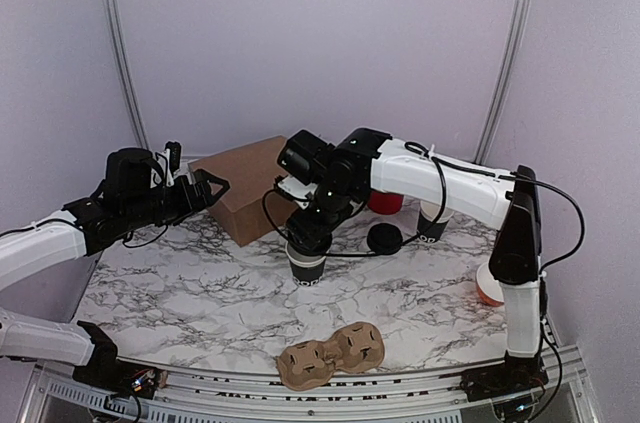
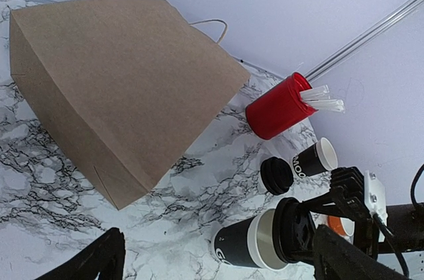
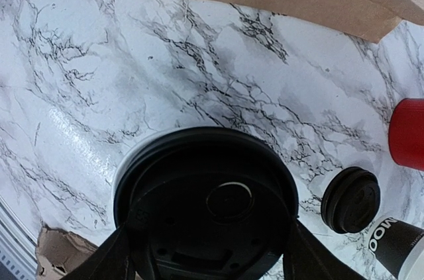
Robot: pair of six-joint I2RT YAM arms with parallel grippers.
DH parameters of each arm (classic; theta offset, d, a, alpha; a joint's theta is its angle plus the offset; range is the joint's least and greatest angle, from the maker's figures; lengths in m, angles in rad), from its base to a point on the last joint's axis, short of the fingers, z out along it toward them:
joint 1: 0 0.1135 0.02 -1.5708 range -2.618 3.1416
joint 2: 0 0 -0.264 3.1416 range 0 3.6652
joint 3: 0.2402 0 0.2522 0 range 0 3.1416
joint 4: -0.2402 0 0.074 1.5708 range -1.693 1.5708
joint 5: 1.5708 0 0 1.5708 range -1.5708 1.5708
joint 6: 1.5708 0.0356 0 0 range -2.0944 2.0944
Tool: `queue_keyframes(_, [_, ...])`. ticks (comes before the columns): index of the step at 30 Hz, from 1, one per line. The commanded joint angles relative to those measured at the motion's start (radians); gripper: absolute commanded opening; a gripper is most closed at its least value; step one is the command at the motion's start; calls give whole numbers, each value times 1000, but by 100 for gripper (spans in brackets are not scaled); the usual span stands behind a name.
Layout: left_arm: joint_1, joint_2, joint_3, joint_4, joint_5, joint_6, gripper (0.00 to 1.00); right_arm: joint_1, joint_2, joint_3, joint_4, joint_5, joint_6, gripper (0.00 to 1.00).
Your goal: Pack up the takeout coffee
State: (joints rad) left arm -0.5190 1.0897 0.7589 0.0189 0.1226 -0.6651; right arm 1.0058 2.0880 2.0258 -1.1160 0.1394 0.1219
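The right claw [image 1: 304, 239] is partly open and clamped from above on a round black plastic lid [image 3: 207, 206], with one finger against each side of its rim. Directly under the claw, the lid sits at the mouth of a small black paper cup [image 2: 237, 245] with white lettering. The cup stands upright on the white marble-patterned surface [image 1: 190, 293]. A sliver of the cup's white rim shows beside the lid, so whether the lid is pressed home cannot be told.

Just right of this claw lies a second black lid [image 1: 385, 238]. Farther right and back stand a twin black cup [image 1: 432, 224] and a red cylindrical tub [image 1: 386, 202]. Behind and left of the claw is a brown paper bag [image 1: 248, 201]. Toward the arm bases lies a moulded cardboard cup carrier [image 1: 332, 354].

The left claw [image 1: 200, 175] hangs spread wide and empty above the surface, well left of the right claw, beside the bag.
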Motion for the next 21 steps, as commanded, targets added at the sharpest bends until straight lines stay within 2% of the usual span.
queue_keyframes(1, [-1,4,1,33,0,22,99,8,25,51,-9,-6,-11,64])
queue_keyframes(21, [-2,-12,-13,23,-8,25,99,8,45,58,-12,-28,-14,64])
